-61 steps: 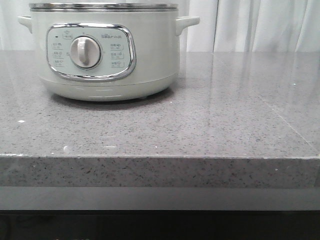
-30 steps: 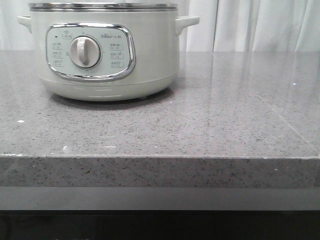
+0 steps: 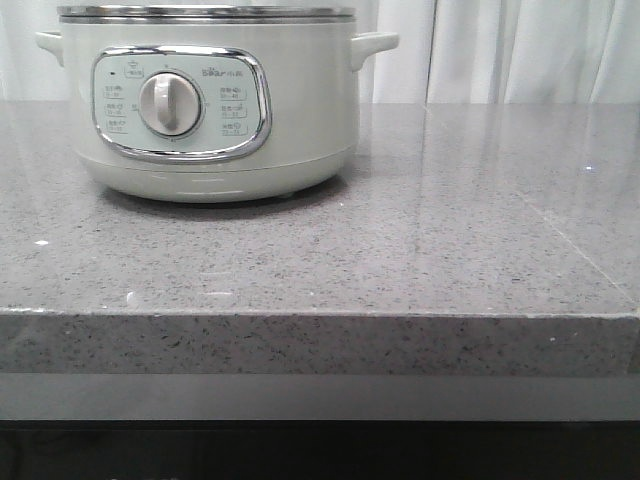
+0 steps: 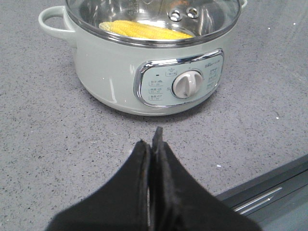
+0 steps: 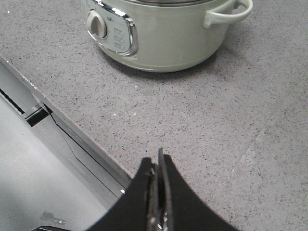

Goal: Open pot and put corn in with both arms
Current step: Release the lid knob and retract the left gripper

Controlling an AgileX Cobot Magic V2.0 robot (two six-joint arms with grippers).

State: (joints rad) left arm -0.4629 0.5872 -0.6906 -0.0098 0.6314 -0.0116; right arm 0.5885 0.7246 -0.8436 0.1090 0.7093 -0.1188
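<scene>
The pale mint-white pot (image 3: 300, 110) stands at the back left of the grey stone counter, dial facing me. In the left wrist view the pot (image 4: 110, 72) has a steel-rimmed glass top, and the yellow corn (image 4: 144, 30) lies inside it, seen through the glass. The pot also shows in the right wrist view (image 5: 168, 38). My left gripper (image 4: 153, 139) is shut and empty, well above the counter in front of the pot. My right gripper (image 5: 158, 161) is shut and empty near the counter's front edge, to the pot's right. Neither gripper shows in the front view.
The grey speckled counter (image 3: 420, 250) stretches to the right of the pot. Its front edge (image 3: 320, 340) drops to a grey ledge. White curtains (image 3: 520, 50) hang behind. The pot's right side handle (image 5: 231, 14) sticks out.
</scene>
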